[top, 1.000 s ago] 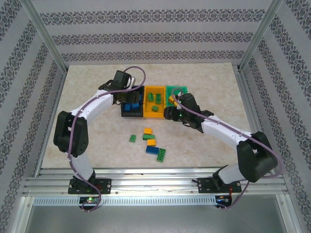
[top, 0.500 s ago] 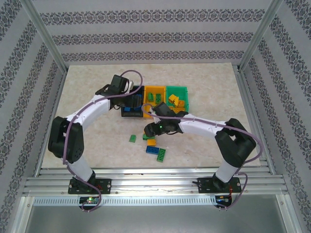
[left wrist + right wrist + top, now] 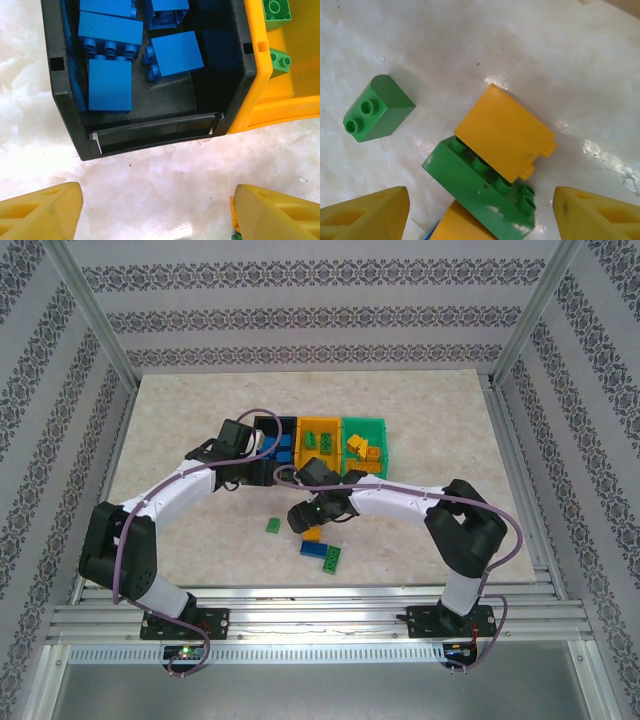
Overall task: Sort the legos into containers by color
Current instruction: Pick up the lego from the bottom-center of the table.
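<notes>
Plainly the right arm is the nearer one: the right gripper hangs over the loose pile with its fingers spread and nothing between them. Through its wrist camera an orange brick lies just toward 12 o'clock of the gap. Its long axis runs from about 10 to 4 o'clock, while the fingers sit at 9 and 3 (so I judge a wrist turn is needed before closing). That brick touches a long green brick lying parallel on its 7 o'clock side. A small green brick sits apart at 10 o'clock.

From above, the pile is at 6 o'clock of the orange bin, which stands between the black bin at 9 o'clock and the green bin at 3. The left gripper, likewise spread and empty, hovers just outside the black bin's near wall, with blue bricks inside the bin.
</notes>
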